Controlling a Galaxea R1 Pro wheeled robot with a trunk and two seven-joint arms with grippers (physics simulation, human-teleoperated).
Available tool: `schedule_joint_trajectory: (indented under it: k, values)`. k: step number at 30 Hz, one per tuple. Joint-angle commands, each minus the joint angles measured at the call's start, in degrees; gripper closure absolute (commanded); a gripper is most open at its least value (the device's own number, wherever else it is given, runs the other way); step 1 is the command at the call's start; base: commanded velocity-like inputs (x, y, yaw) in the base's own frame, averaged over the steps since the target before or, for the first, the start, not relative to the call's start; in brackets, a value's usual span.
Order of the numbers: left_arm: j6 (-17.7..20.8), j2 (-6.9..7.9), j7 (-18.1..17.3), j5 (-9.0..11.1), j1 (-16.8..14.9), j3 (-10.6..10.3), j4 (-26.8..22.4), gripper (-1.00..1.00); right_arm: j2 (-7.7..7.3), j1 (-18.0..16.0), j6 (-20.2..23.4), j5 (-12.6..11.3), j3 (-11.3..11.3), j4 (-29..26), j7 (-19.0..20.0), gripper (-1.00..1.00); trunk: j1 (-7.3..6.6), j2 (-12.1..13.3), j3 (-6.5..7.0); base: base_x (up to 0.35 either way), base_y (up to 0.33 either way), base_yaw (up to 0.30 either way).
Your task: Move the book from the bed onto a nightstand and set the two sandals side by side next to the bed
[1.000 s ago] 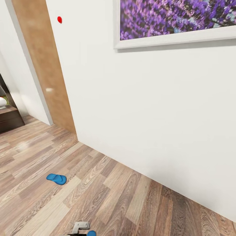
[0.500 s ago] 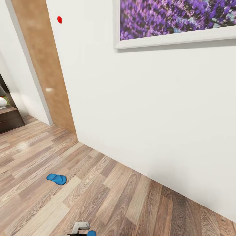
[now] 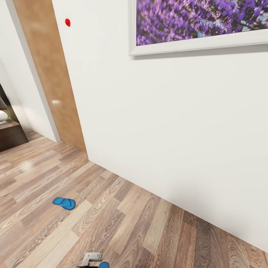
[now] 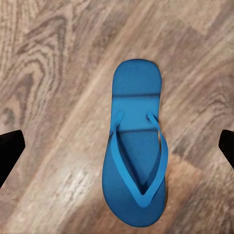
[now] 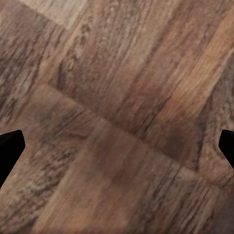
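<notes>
So the sandal step looks like the one in hand. One blue sandal [image 4: 136,151] lies flat on the wood floor [image 4: 44,73] directly under the left tool [image 4: 117,148]. In the left wrist view it sits centred between the two dark fingertips [image 4: 9,151], which stand wide apart at the frame edges, clearly not touching it. The second sandal [image 3: 64,203] lies on the floor well apart from the first, out toward the wooden door [image 3: 48,74] in the head view.

My guess for the next move: drop the left tool straight down over the sandal and close on it across its width. It's thin and flat, so the fingers probably need to get right down to the planks to catch an edge.

The right tool [image 5: 117,146] has its fingertips apart too, with nothing but bare floor between them.

Hard to make out: the head view catches only a sliver of blue [image 3: 104,265] and a bit of grey left-arm hardware [image 3: 92,257] at its bottom edge. At the left edge a dark cabinet [image 3: 11,136] is cut off, so I can't tell if it's a nightstand. Otherwise it's white wall [image 3: 167,130] and a purple framed picture [image 3: 201,22].
</notes>
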Motion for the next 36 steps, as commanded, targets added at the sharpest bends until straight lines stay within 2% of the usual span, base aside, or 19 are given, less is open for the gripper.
schedule_joint_trajectory:
  k: [1, 11, 17, 19, 22, 24, 25, 27, 28, 29, 30, 32, 33, 35, 36]
  values:
    - [0.35, 0.00, -0.01, -0.02, 0.01, 0.00, -0.12, -1.00, -0.02, -0.03, -0.10, -0.03, 0.27, 0.01, -0.38, -1.00, -0.01, -0.02, -0.05, 0.000, 0.000, 0.000]
    - [0.29, 0.00, 0.00, -0.03, 0.01, 0.00, -0.15, -1.00, 0.01, 0.00, -0.33, 0.05, 0.27, -0.19, -0.38, -1.00, -0.01, -0.02, -0.05, 0.000, 0.000, 0.000]
    - [0.25, 0.00, -0.03, -0.03, 0.01, 0.00, -0.16, -1.00, 0.25, 0.15, -0.57, 0.10, 0.53, -3.12, -0.38, -1.00, -0.01, -0.02, -0.05, 0.000, 0.000, 0.000]
    - [0.21, 0.00, -0.03, -0.03, 0.01, 0.00, -0.19, -1.00, 0.55, 0.39, -0.40, 0.12, 1.17, -7.31, -0.41, -1.00, -0.01, -0.02, -0.05, 0.000, 0.000, 0.000]
    - [0.19, 0.00, -0.03, -0.03, 0.01, 0.00, -0.18, -1.00, 0.68, 0.60, -0.24, 0.12, 1.66, -10.08, -0.42, -1.00, -0.01, -0.02, -0.05, 0.000, 0.000, 0.000]
    - [0.19, 0.00, -0.02, -0.03, 0.01, 0.00, -0.21, -1.00, 0.86, 1.71, 0.77, 0.13, 2.87, -16.48, -0.44, -1.00, -0.01, -0.02, -0.05, 0.000, 0.000, 0.000]
    - [0.19, 0.00, -0.02, -0.03, 0.01, 0.00, -0.21, -1.00, 0.86, 1.71, 0.77, 0.13, 2.87, -16.48, -0.44, -1.00, -0.01, -0.02, -0.05, 0.000, 0.000, 0.000]
    - [0.19, 0.00, 0.01, -0.03, 0.01, 0.00, -0.24, -1.00, 0.95, 3.87, 3.65, 0.14, 4.20, -23.69, -0.45, -1.00, -0.01, -0.02, -0.05, 0.000, 0.000, 0.000]
    - [0.19, 0.00, 0.01, -0.03, 0.01, 0.00, -0.24, -1.00, 0.95, 3.87, 3.65, 0.14, 4.20, -23.69, -0.45, -1.00, -0.01, -0.02, -0.05, 0.000, 0.000, 0.000]
    - [0.19, 0.00, 0.01, -0.03, 0.01, 0.00, -0.26, -1.00, 0.99, 5.12, 5.81, 0.14, 4.84, -27.52, -0.45, -1.00, -0.01, -0.02, -0.05, 0.000, 0.000, 0.000]
    - [0.19, 0.00, 0.01, -0.03, 0.01, 0.00, -0.26, -1.00, 0.99, 5.12, 5.81, 0.14, 4.84, -27.52, -0.45, -1.00, -0.01, -0.02, -0.05, 0.000, 0.000, 0.000]
    - [0.19, 0.00, 0.03, -0.03, 0.01, 0.00, -0.29, -1.00, 1.03, 7.47, 11.08, 0.12, 5.97, -35.64, -0.49, -1.00, -0.01, -0.02, -0.05, 0.000, 0.000, 0.000]
    - [0.19, 0.00, 0.03, -0.03, 0.01, 0.00, -0.29, -1.00, 1.03, 7.47, 11.08, 0.12, 5.97, -35.64, -0.49, -1.00, -0.01, -0.02, -0.05, 0.000, 0.000, 0.000]
    - [0.19, 0.00, 0.03, -0.03, 0.01, 0.00, -0.30, -1.00, 1.03, 9.17, 16.48, 0.07, 6.93, -43.67, -0.48, -1.00, -0.01, -0.02, -0.05, 0.000, 0.000, 0.000]
    - [0.19, 0.00, 0.03, -0.03, 0.01, 0.00, -0.30, -1.00, 1.03, 9.17, 16.48, 0.07, 6.93, -43.67, -0.48, -1.00, -0.01, -0.02, -0.05, 0.000, 0.000, 0.000]
